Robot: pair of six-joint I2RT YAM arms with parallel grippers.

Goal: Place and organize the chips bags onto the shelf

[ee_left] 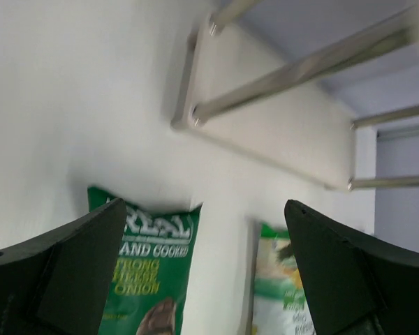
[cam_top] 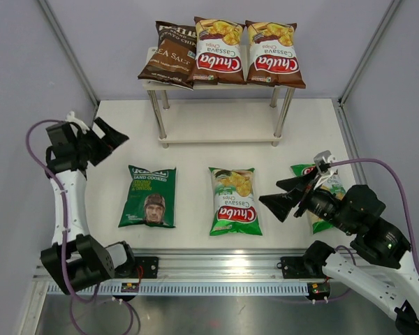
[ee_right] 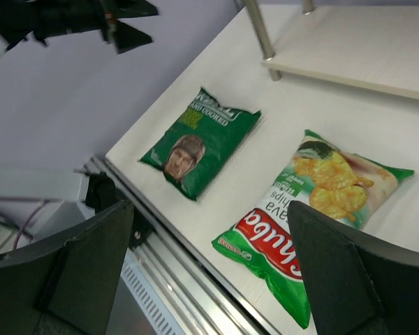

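Observation:
The shelf (cam_top: 220, 124) stands at the back. Its top board holds the dark brown Kettle bag (cam_top: 166, 59) and two brown-red Chuba bags (cam_top: 218, 52) (cam_top: 274, 52). On the table lie the dark green bag with a man's face (cam_top: 149, 197), a green Chuba bag (cam_top: 234, 201), and a second green Chuba bag (cam_top: 326, 192) partly hidden by my right arm. My left gripper (cam_top: 112, 132) is open and empty, raised at the far left above the dark green bag (ee_left: 150, 265). My right gripper (cam_top: 269, 192) is open and empty, raised between the two green Chuba bags (ee_right: 314, 202).
The shelf's lower board (ee_left: 265, 112) is bare, with thin metal legs (cam_top: 158, 115) at its corners. A metal rail (cam_top: 223, 262) runs along the table's near edge. Grey walls close in the left, right and back.

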